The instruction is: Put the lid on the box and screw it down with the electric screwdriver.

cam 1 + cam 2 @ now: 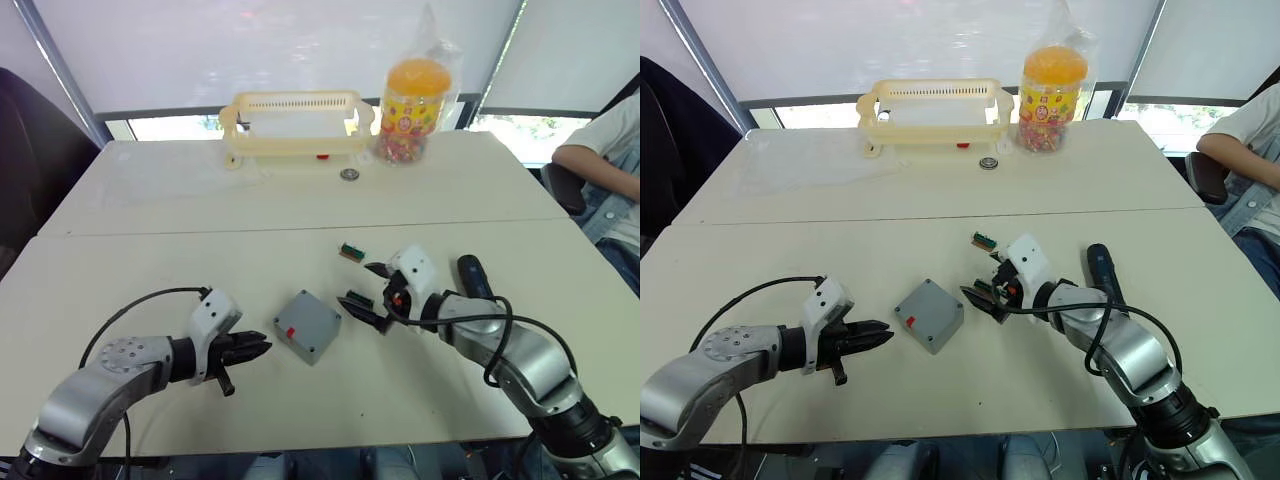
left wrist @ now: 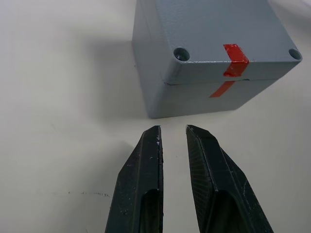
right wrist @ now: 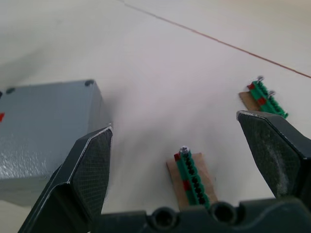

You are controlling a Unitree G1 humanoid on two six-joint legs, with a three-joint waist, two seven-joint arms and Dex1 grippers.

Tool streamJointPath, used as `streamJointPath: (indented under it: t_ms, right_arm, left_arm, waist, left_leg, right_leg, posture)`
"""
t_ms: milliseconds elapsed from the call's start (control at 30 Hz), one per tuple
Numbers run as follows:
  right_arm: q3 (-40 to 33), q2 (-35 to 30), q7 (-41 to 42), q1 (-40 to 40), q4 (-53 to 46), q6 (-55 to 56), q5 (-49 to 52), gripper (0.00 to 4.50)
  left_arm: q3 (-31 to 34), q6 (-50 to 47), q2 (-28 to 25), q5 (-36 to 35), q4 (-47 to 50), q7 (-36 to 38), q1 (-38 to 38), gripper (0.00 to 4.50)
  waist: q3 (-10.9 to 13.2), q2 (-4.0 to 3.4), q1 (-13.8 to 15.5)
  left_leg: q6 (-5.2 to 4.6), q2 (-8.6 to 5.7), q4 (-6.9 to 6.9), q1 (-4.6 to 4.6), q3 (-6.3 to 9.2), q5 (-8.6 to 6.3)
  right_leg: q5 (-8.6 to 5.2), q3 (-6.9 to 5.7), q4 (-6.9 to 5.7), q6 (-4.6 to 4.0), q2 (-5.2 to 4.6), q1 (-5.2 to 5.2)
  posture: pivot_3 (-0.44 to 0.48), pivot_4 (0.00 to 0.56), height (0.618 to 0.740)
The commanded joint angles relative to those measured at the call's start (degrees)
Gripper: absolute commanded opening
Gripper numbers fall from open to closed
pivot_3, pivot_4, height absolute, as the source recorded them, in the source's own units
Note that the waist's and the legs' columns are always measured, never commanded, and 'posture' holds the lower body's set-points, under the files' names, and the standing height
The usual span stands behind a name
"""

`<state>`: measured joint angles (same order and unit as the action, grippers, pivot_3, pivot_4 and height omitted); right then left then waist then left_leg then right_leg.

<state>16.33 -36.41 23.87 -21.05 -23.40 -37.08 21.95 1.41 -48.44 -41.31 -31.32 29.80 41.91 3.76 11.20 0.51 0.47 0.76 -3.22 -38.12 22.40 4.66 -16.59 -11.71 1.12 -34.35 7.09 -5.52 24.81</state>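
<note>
The grey box [image 1: 307,325] stands at the table's front middle with the lid [image 2: 218,29] seated on it; a red tape mark [image 2: 235,60] crosses the seam. My left gripper [image 1: 262,347] hovers just above the table just left of the box, fingers [image 2: 146,165] close together and empty. To the right of the box, my right gripper [image 1: 372,293] is open wide with its fingers on either side of a small green-and-tan block [image 3: 192,182]. The black electric screwdriver [image 1: 472,275] lies on the table behind my right arm.
A second green-and-tan block [image 1: 350,251] lies just beyond the right gripper. At the far side stand a pale yellow slotted basket [image 1: 295,125], a candy jar with an orange lid [image 1: 412,95] and a small round object [image 1: 348,174]. A person [image 1: 605,170] sits at the right edge.
</note>
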Motion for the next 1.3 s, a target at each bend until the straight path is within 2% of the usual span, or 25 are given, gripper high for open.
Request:
streamJointPath:
  t_ms: [33,200,667,900,1300]
  right_arm:
    - [1.34,0.8,1.96,-0.67,0.07,2.79,-4.09,4.47]
    - [1.15,1.48,4.2,0.27,-0.56,3.45,-6.3,4.47]
    - [-2.88,2.67,4.98,8.47,-12.89,-4.77,-3.81,4.47]
    - [-4.04,1.8,4.27,8.68,-10.85,-3.66,-7.03,4.47]
    - [-0.97,4.25,6.04,9.22,-11.72,-3.22,-8.16,4.47]
  left_arm:
    - [-0.18,1.04,0.83,0.32,-0.12,-0.9,1.28,0.76]
    - [-1.94,2.94,2.53,2.4,-3.43,-1.86,4.28,0.76]
    - [-5.53,9.23,5.09,7.29,-10.96,0.18,9.74,0.76]
    - [-3.09,6.02,1.94,4.08,-6.08,2.95,6.35,0.76]
    - [-4.78,5.21,4.25,4.91,-4.92,-0.29,8.01,0.76]
  waist:
    - [0.0,0.0,-0.03]
    - [-0.01,0.01,-0.01]
    - [-0.03,0.02,0.03]
    - [-0.03,0.02,-0.2]
    - [-0.04,0.03,0.02]
  left_leg:
    - [0.01,-0.01,0.0,0.0,0.0,0.0]
    - [0.03,-0.04,0.0,0.0,0.01,0.02]
    - [0.06,-0.04,0.0,-0.03,0.03,0.04]
    - [0.06,-0.03,0.0,-0.05,0.03,0.04]
    - [0.12,-0.04,-0.02,-0.09,0.04,0.07]
  right_leg:
    - [0.0,0.0,-0.01,0.0,0.0,0.0]
    - [0.0,-0.02,-0.03,0.0,0.01,0.0]
    - [0.01,-0.02,-0.15,0.0,0.0,0.01]
    - [0.01,-0.02,-0.2,0.0,0.0,0.02]
    - [0.01,-0.02,-0.32,0.0,0.0,0.01]
  posture:
    - [0.0,0.15,0.74]
    - [0.0,0.15,0.74]
    - [0.0,0.15,0.74]
    - [0.0,0.15,0.74]
    - [0.0,0.15,0.74]
